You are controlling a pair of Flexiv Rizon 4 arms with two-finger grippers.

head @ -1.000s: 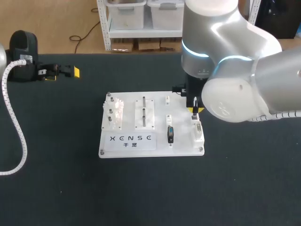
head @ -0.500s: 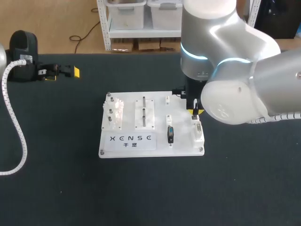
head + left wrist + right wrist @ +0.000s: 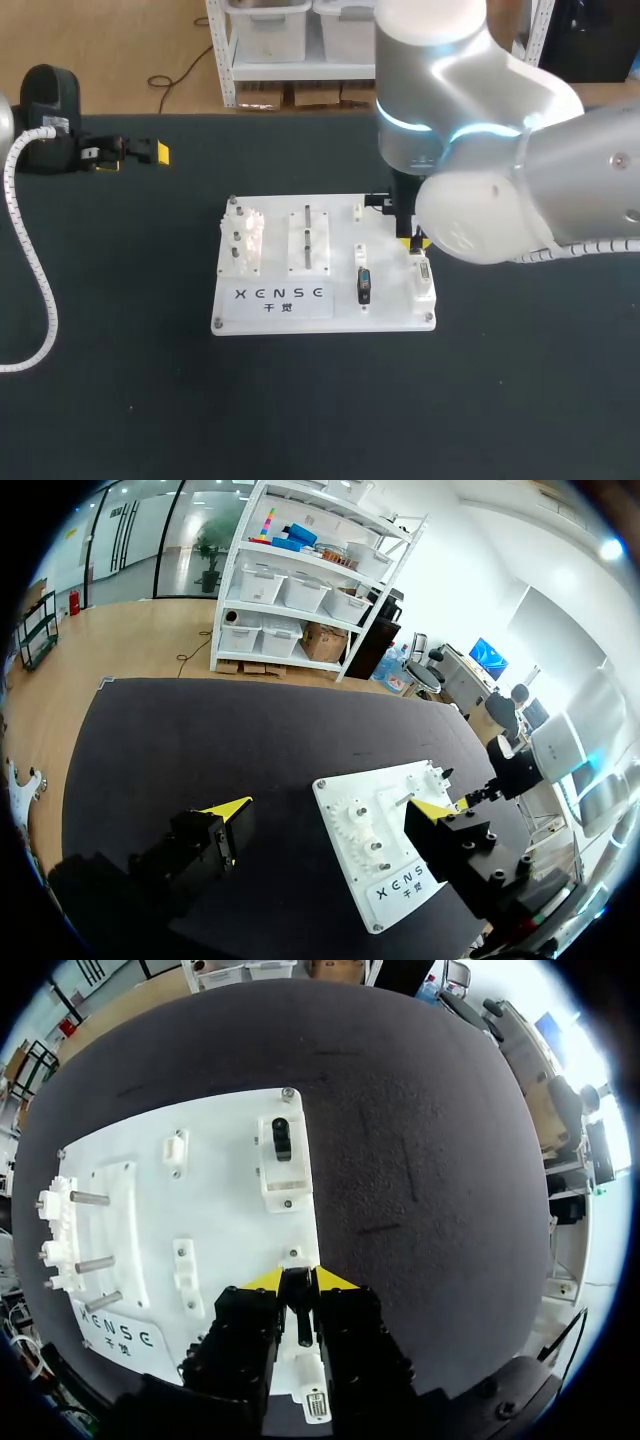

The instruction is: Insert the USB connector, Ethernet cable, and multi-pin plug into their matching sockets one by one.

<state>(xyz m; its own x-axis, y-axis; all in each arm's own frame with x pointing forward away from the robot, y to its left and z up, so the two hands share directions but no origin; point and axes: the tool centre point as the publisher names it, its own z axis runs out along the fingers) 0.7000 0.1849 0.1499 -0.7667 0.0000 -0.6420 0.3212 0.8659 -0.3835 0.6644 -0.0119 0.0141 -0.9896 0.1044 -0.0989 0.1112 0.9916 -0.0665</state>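
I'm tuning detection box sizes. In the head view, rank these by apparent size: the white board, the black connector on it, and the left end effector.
1. white board, by far the largest.
2. left end effector; it sits farther back on the table, so it may look undersized.
3. black connector, clearly the smallest.

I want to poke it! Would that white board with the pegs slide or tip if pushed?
Probably slide, not tip: the white board lies flat and low on the dark table. It looks stiff, likely hard plastic. Its thin metal pegs stand upright and might snag a finger.
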